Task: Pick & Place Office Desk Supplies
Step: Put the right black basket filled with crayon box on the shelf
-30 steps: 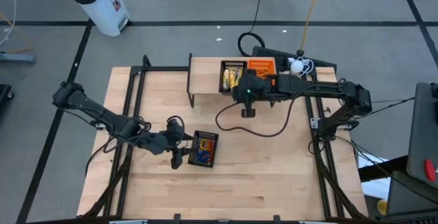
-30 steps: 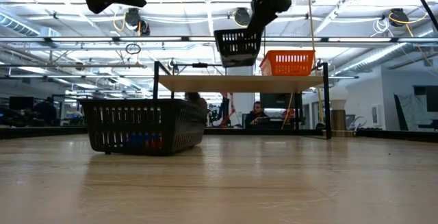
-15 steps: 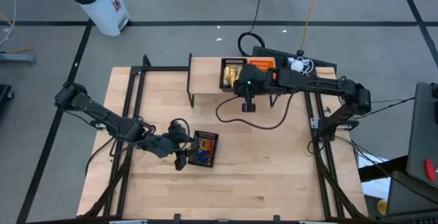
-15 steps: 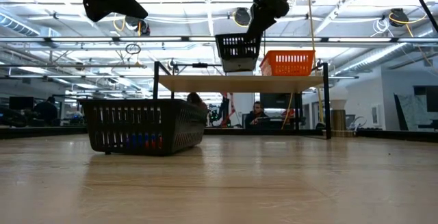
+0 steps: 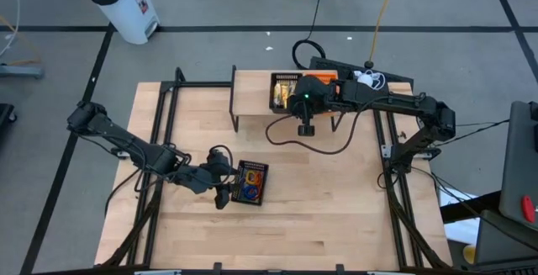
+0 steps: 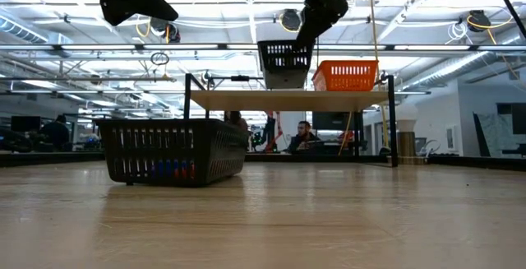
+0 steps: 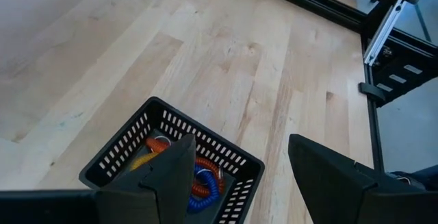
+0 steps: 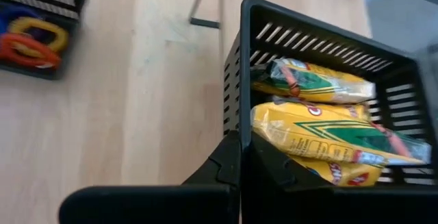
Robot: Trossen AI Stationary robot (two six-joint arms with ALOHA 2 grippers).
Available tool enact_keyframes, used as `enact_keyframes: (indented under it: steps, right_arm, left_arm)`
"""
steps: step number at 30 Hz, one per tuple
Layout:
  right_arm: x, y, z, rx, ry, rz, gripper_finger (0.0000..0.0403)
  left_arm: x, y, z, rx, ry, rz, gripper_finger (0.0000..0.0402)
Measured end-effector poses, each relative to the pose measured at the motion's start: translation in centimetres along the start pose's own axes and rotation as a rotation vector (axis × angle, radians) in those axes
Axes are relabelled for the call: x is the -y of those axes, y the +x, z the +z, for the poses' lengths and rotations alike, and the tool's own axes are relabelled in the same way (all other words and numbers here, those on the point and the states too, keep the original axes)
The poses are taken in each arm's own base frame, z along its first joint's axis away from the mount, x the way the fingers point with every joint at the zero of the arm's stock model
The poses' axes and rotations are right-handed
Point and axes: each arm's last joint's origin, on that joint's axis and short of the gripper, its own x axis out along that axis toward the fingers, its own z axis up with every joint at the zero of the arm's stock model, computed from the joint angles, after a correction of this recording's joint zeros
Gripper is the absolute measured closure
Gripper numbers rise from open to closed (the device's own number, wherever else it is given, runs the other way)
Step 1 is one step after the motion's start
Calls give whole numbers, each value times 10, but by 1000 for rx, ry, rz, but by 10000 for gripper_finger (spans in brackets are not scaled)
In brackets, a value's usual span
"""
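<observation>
The right gripper (image 5: pixel 296 100) pinches the rim of the black basket (image 8: pixel 321 114) of yellow packets (image 8: pixel 321 138) above the shelf (image 5: pixel 252 90), while the left gripper (image 7: pixel 236 172) hangs open over the coil-filled basket (image 7: pixel 123 162).

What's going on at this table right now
The right gripper is clamped on the wall of a black basket of yellow packets, holding it at the raised shelf beside an orange basket. The left gripper hovers open above a second black basket on the table, which holds coloured coiled bands.
</observation>
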Motion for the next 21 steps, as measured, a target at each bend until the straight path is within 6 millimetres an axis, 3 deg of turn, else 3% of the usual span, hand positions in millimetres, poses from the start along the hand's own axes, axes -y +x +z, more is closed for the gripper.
enact_keyframes:
  steps: [21]
  right_arm:
    - [11,6,-3,9,37,6,399]
  left_arm:
    - [0,0,0,-2,-5,-3,165]
